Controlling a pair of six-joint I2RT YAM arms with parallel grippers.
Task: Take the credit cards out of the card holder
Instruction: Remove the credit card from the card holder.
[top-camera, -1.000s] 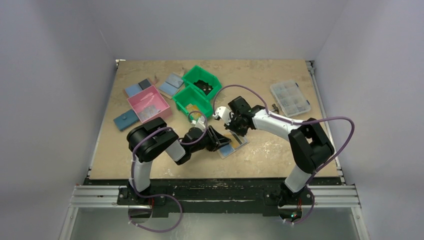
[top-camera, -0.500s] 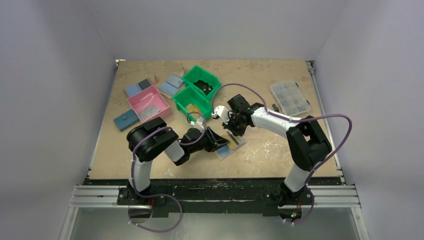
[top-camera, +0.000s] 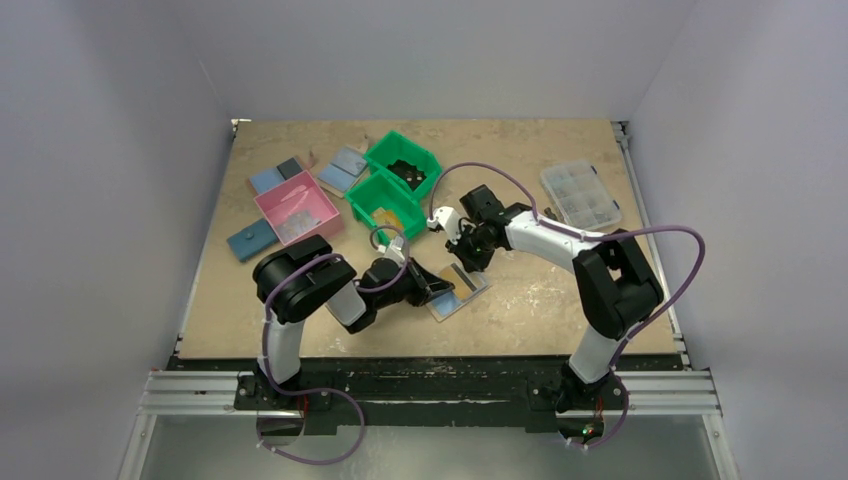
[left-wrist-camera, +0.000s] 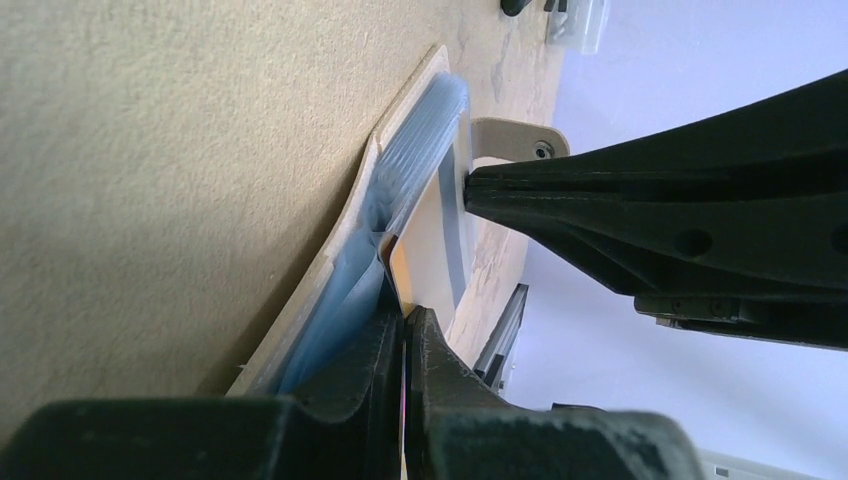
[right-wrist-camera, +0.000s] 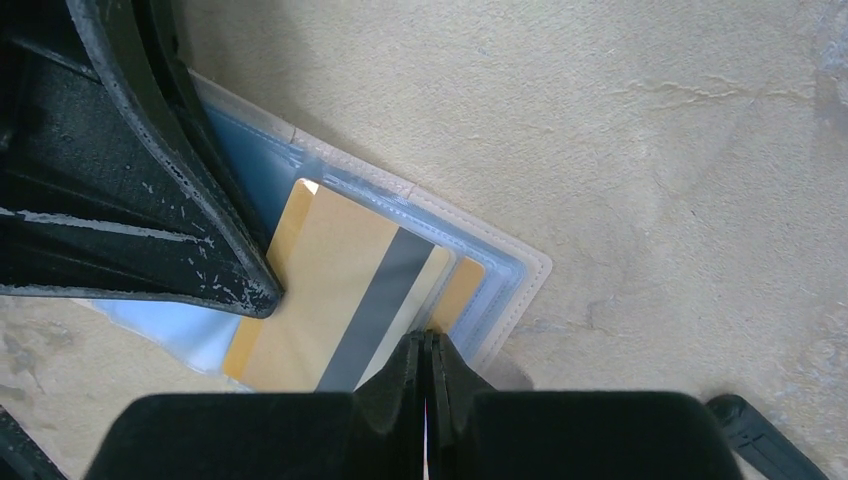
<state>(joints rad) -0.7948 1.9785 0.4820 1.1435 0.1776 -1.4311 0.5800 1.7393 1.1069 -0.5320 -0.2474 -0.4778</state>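
Left gripper (left-wrist-camera: 405, 320): spread a second ago, now pressed together, pinching the long edge of the yellow-orange credit card (right-wrist-camera: 335, 265) with the grey stripe. The card lies partly out of a clear sleeve of the card holder (right-wrist-camera: 522, 270). The holder is open and flat on the surface (top-camera: 560, 300), about mid-width and toward the near edge. It sits a touch further left than a second ago. Right gripper (right-wrist-camera: 426, 345): pressed together as before, tips down on the holder at the card's other long edge. Whether anything is caught between them cannot be told. The right arm has drawn slightly toward the far edge. Hard to make out: another orange card (right-wrist-camera: 463, 285) shows only as a sliver in the sleeve beside the right tips, so the card count is unclear. From above, both grippers cover much of the holder. Of its beige outside, only the stitched border shows. The left wrist view cuts the holder off behind its own fingers.
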